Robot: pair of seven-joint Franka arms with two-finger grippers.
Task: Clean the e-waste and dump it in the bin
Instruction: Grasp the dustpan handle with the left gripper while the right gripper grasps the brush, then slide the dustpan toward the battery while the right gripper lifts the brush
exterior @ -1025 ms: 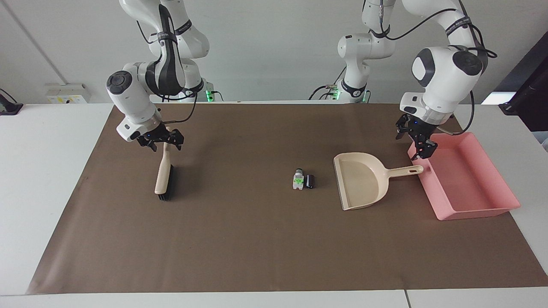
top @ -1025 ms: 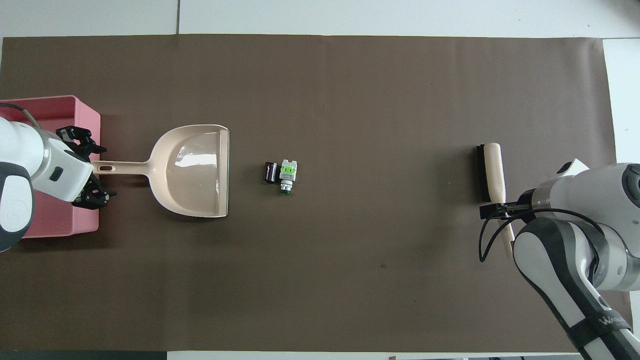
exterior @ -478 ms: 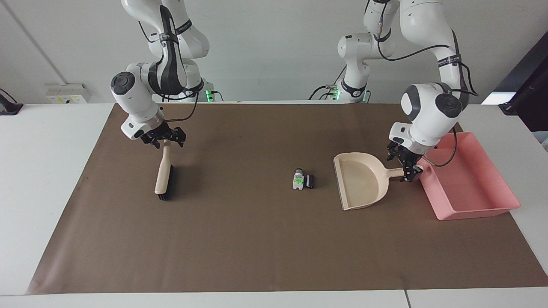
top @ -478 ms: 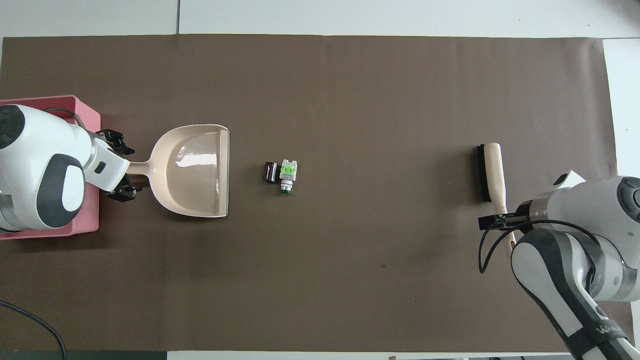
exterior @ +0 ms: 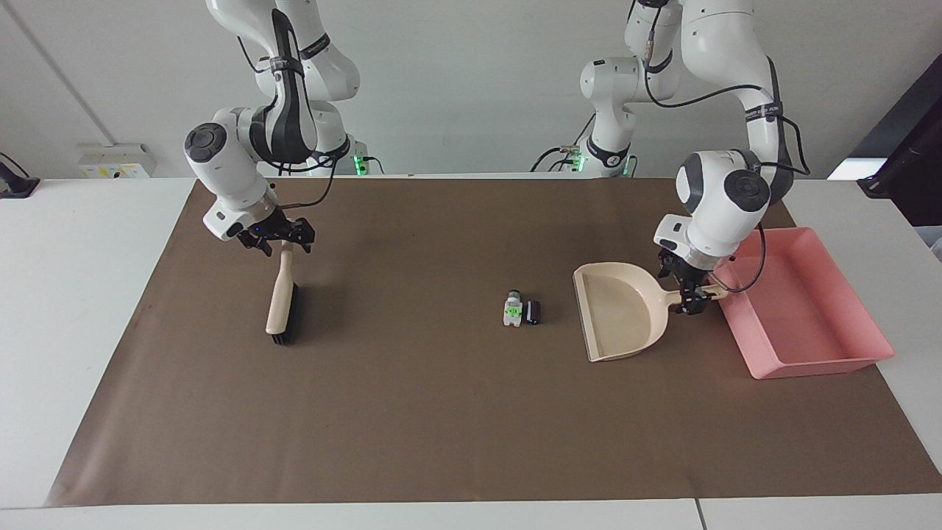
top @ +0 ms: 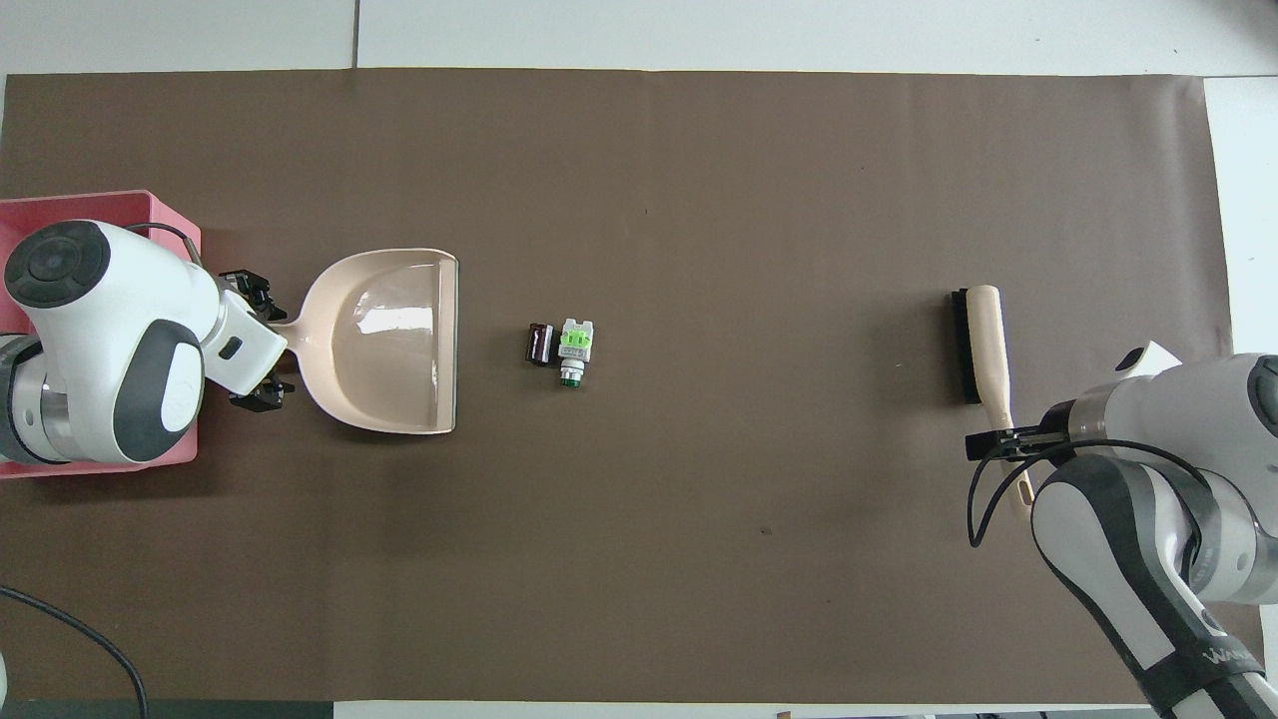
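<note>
The left pincer [exterior: 689,294] has dropped from over the bin's [exterior: 846,362] rim to straddle the dustpan handle [exterior: 699,294].

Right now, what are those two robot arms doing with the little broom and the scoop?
They are getting ready to sweep. The left claw is down at the dustpan handle, beside the pink bin. The right claw is at the top of the brush handle. Both tools rest on the brown mat, not lifted. The two small electronic parts sit together mid-mat, in front of the dustpan's mouth, not yet swept.
</note>
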